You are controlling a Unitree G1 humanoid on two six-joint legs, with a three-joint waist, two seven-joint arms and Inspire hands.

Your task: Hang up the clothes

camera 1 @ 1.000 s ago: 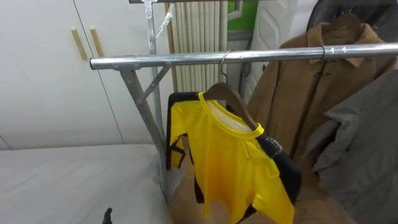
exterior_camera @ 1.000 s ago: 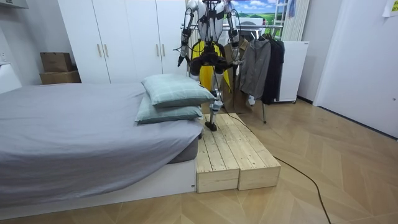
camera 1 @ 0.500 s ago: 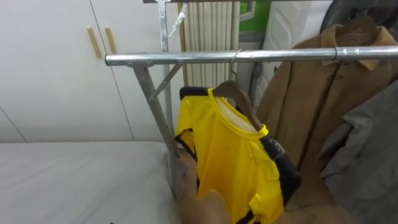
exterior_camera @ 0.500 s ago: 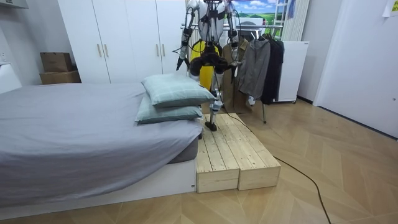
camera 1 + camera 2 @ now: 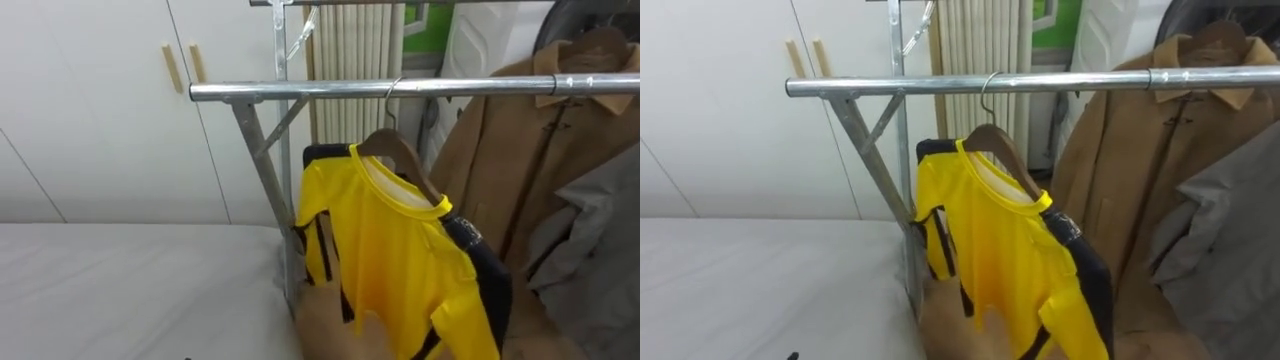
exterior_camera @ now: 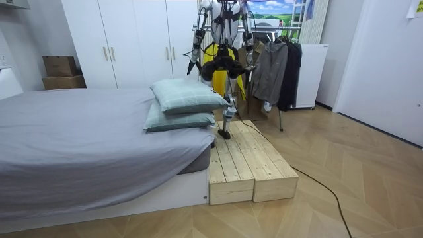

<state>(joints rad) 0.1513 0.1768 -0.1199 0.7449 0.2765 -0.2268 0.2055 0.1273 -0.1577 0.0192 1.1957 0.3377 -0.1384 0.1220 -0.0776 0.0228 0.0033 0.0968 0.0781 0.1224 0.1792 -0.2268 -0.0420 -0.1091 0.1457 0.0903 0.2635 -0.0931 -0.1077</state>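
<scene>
The yellow shirt (image 5: 400,250) hung on a wooden hanger (image 5: 402,155) whose wire hook sat over the metal rail (image 5: 320,91) of the clothes rack. It was close to the rail's left end, just beside the slanted brace (image 5: 262,150) that met the rail there. The shirt had a black panel along its right edge. Further right, behind the rail, we saw a tan coat (image 5: 520,170), and a grey garment (image 5: 600,240) in front of it. White wardrobe doors (image 5: 100,120) stood behind the rack on the left, and the bed (image 5: 130,290) lay below them, reaching to the foot of the rack.

In the room view the robot stood upright on a wooden platform (image 6: 248,158) at the side of the bed, facing the rack with its back to the camera. Two pillows (image 6: 188,99) lay stacked on the bed beside it. Its left hand (image 6: 191,64) hung low on the room view's left and its right hand (image 6: 251,66) low on the room view's right, both apart from the shirt. Both hands were open.
</scene>
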